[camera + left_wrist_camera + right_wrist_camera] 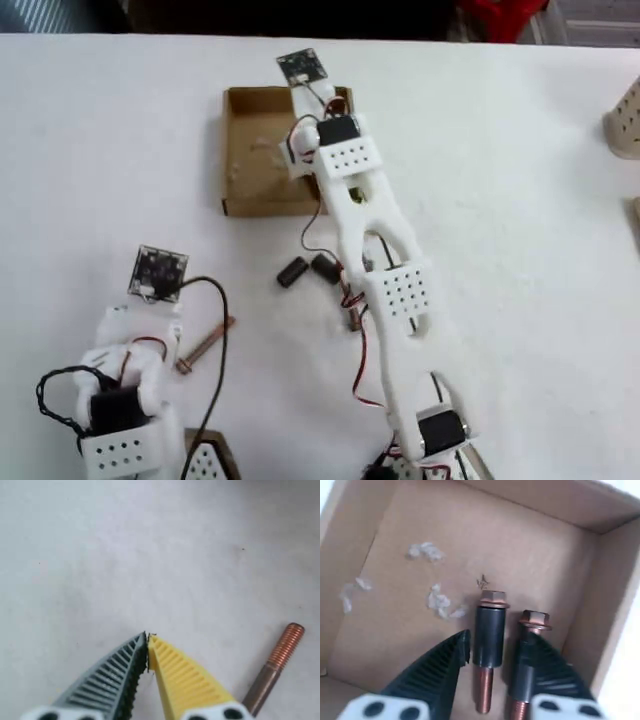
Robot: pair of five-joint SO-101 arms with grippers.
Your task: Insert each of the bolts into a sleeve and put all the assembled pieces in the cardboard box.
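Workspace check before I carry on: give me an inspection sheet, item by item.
Surface: white table.
Job's things: cardboard box holds two assembled pieces side by side; two loose sleeves and two bare bolts lie on the table.
Clutter: white fluff scraps on the box floor.
Tools: left tool shut, empty, beside one bolt; right tool open inside the box, straddling one assembled piece.
Cables: black cable runs past one bolt; red wires along the right arm.
Surroundings: beige perforated object at the table's edge.
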